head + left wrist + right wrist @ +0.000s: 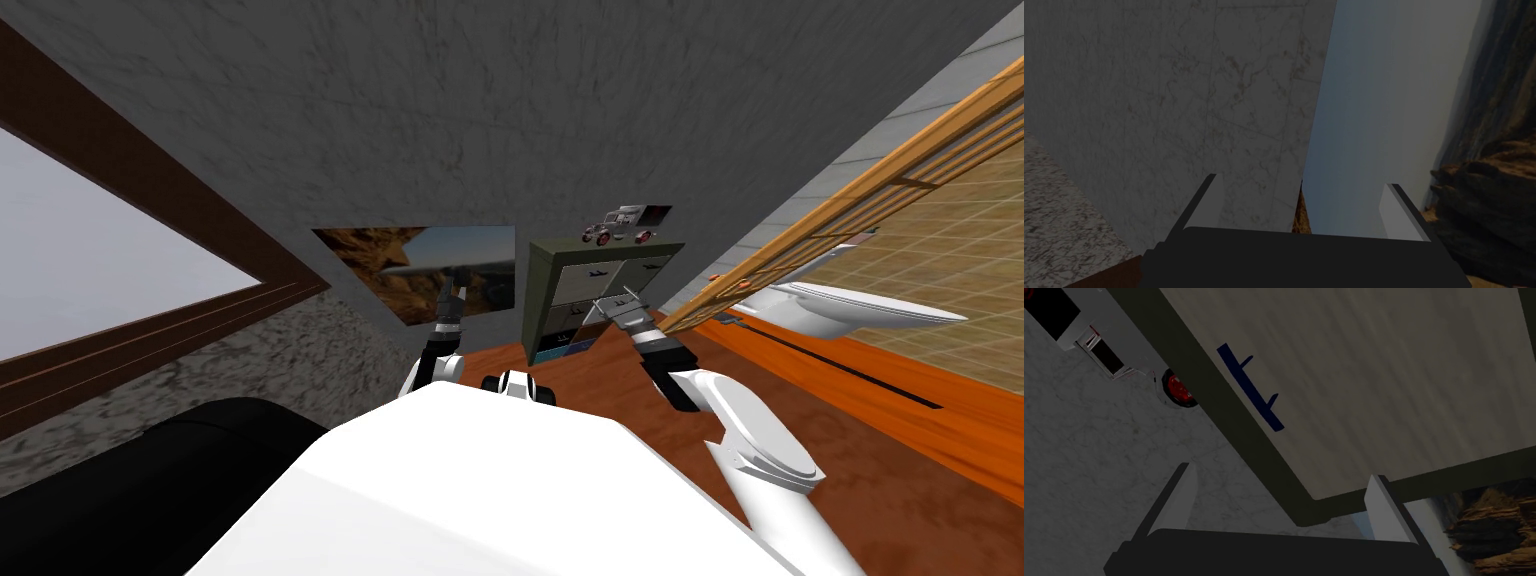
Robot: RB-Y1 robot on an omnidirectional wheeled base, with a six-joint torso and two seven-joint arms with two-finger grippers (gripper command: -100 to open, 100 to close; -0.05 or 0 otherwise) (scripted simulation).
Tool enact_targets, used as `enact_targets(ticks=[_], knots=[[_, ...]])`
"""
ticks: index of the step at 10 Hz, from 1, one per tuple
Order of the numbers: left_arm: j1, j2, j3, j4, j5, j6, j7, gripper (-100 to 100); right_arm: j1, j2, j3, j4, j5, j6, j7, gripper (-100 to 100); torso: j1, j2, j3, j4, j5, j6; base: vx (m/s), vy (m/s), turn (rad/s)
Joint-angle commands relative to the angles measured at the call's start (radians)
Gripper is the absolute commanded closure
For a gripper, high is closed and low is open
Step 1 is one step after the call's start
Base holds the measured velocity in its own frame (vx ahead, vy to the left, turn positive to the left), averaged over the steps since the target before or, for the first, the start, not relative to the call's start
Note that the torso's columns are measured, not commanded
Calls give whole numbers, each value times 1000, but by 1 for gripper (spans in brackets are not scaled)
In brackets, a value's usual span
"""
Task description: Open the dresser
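Observation:
The dresser (pixel 545 290) stands against the grey wall, a dark olive frame with pale drawer fronts and dark blue handles. My right gripper (pixel 615 298) hovers open just in front of its upper drawers. In the right wrist view the gripper (pixel 1281 488) faces a corner of a pale drawer front (pixel 1384 388). The blue handle (pixel 1251 388) lies beyond the fingertips, untouched, with nothing between the fingers. My left gripper (pixel 452 292) is raised in front of a wall picture, and its fingers (pixel 1206 200) stand open and empty.
A toy truck (pixel 625 225) with red wheels sits on the dresser's top. A landscape picture (pixel 430 265) hangs left of the dresser. At right are a wooden lattice partition (pixel 900 190) and a white toilet (pixel 850 305). At left are a window (pixel 100 250) and a black part of my own body.

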Motion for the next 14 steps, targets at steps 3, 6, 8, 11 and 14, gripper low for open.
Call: enact_targets(ticks=[3,6,8,11,14], knots=[[0,0,0,0,0,0,0,0,-33,-90,-40,42,135,20,131,-100,3,0,0,0,1,0,52,120,-14],[0,0,0,0,0,0,0,0,-48,-134,-59,60,197,26,192,-100,1,-1,0,0,0,0,54,93,-8],[0,0,0,0,0,0,0,0,-56,-164,-70,68,234,30,228,-100,0,0,0,0,0,0,37,67,-8],[0,0,0,0,0,0,0,0,-57,-180,-74,70,220,31,200,-100,2,-3,-2,-1,1,0,50,42,-6],[0,0,0,0,0,0,0,0,-41,-180,-82,33,206,8,194,100,-3,6,4,2,-1,2,-73,-47,-142]])
